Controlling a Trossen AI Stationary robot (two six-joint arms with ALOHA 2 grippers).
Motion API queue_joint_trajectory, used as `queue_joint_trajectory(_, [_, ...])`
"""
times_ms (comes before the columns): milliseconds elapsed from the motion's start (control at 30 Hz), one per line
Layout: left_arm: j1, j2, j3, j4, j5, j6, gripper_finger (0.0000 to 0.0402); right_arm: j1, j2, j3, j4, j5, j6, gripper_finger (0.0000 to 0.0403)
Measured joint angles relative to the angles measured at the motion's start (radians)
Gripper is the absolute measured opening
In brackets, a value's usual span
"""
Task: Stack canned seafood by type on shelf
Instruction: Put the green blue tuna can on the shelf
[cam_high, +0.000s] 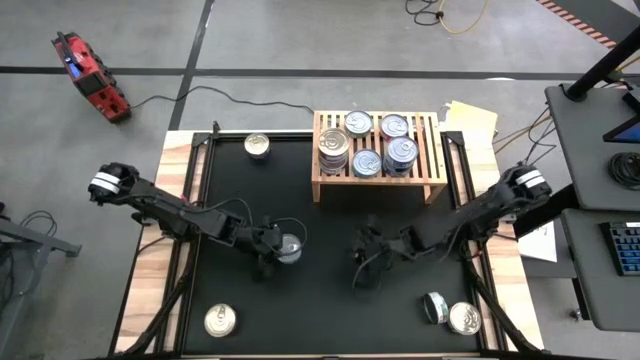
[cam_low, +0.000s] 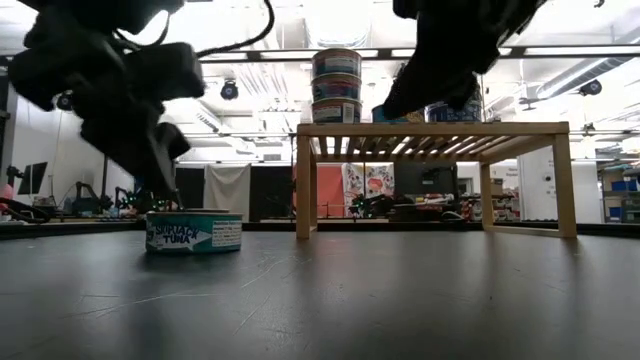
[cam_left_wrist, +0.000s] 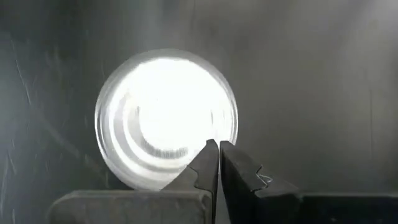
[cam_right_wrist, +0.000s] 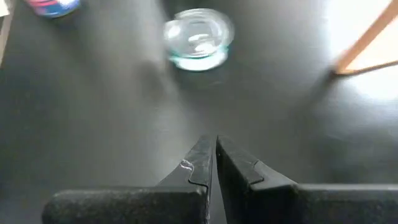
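Observation:
A teal-labelled tuna can (cam_high: 291, 247) (cam_low: 193, 231) stands flat on the black mat (cam_high: 330, 320), left of centre. My left gripper (cam_high: 272, 250) (cam_left_wrist: 217, 146) is shut, slanting down over the can's silver lid (cam_left_wrist: 161, 118). My right gripper (cam_high: 362, 268) (cam_right_wrist: 216, 140) is shut and hangs above bare mat right of centre, holding nothing. The light-wood shelf (cam_high: 380, 184) (cam_low: 430, 129) stands at the mat's far side. Its slatted top carries several cans, among them a stack (cam_high: 333, 148) (cam_low: 336, 85) at its left end. My left gripper's shut fingertips (cam_left_wrist: 210, 152) stand over the edge of the tuna can's lid (cam_left_wrist: 186, 163), coming from above and from the table's left. I cannot tell whether they touch it. The can stays upright on the mat.
Loose cans lie on the mat: one at the far left (cam_high: 257, 146), one at the near left (cam_high: 220, 320), a tipped one (cam_high: 435, 307) and an upright one (cam_high: 463, 318) at the near right. Bare mat lies between the grippers and the shelf.

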Motion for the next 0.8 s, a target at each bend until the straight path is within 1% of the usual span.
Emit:
queue_joint_trajectory(67, [-0.008, -0.007, 0.001, -0.042, -0.011, -0.023, 0.0000, 0.026, 0.034, -0.001, 0.056, -0.030, -0.027, 0.0013])
queue_joint_trajectory(167, [-0.025, -0.032, 0.001, -0.050, -0.052, -0.024, 0.0000, 0.067, 0.066, -0.001, 0.110, -0.146, -0.050, 0.0013])
queue_joint_trajectory(233, [-0.043, -0.055, -0.001, -0.059, -0.085, -0.009, 0.0000, 0.099, 0.076, -0.001, 0.118, -0.157, -0.031, 0.0013])
queue_joint_trajectory(333, [-0.067, -0.086, -0.021, -0.069, -0.164, 0.006, 0.0000, 0.146, 0.072, -0.001, 0.121, -0.105, 0.013, 0.0013])
queue_joint_trajectory(500, [-0.079, -0.111, -0.082, -0.052, -0.283, 0.016, 0.0000, 0.194, 0.060, -0.001, 0.122, -0.059, 0.047, 0.0013])
queue_joint_trajectory(700, [-0.079, -0.111, -0.137, -0.042, -0.319, -0.026, 0.0000, 0.193, 0.061, -0.001, 0.120, 0.020, 0.084, 0.0013])
queue_joint_trajectory(800, [-0.079, -0.111, -0.158, -0.012, -0.349, -0.030, 0.0000, 0.189, 0.063, -0.002, 0.118, 0.041, 0.093, 0.0013])
